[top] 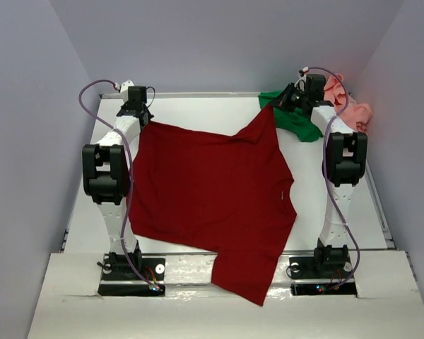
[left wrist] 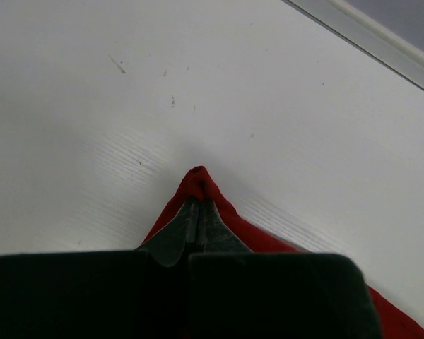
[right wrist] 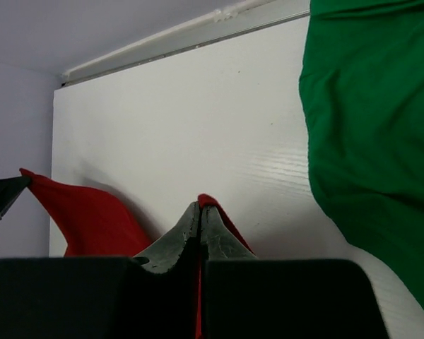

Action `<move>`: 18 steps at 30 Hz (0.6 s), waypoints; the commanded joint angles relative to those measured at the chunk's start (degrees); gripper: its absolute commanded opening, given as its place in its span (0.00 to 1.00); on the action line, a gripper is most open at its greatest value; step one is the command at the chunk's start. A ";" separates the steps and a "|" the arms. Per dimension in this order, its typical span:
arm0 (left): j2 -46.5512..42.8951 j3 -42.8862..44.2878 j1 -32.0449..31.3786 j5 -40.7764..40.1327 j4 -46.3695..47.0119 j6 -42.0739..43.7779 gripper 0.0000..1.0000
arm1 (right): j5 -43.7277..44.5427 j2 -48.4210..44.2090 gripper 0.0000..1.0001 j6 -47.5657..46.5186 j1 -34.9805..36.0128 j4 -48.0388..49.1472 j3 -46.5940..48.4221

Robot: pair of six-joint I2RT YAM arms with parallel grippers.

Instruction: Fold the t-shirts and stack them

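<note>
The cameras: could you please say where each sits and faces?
Top external: overhead behind left arm and right arm, both visible, looking down on dark red cloth t-shirt.
Left wrist: on that wrist, facing along the left end effector pinching a corner.
Right wrist: likewise, right end effector; bright green cloth t-shirt beside.
Shared: red shirt.

I see a white table [top: 198,107] in the middle of the frame, closed in by pale lilac walls [top: 226,42] at left, top and right. A grey rail [top: 198,94] runs along its upper edge. The light is soft and even.
</note>
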 commanded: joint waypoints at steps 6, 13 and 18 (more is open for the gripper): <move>1.78 4.04 3.13 0.30 -1.14 0.94 0.00 | 8.48 1.71 0.00 -4.12 -0.08 -4.20 5.45; 4.50 6.58 6.56 1.43 -1.40 2.52 0.00 | 7.79 5.05 0.00 -3.07 -0.08 -5.25 8.25; 7.13 9.22 7.09 2.93 -0.88 3.14 0.00 | 5.24 7.95 0.00 -2.37 -0.08 -4.73 11.68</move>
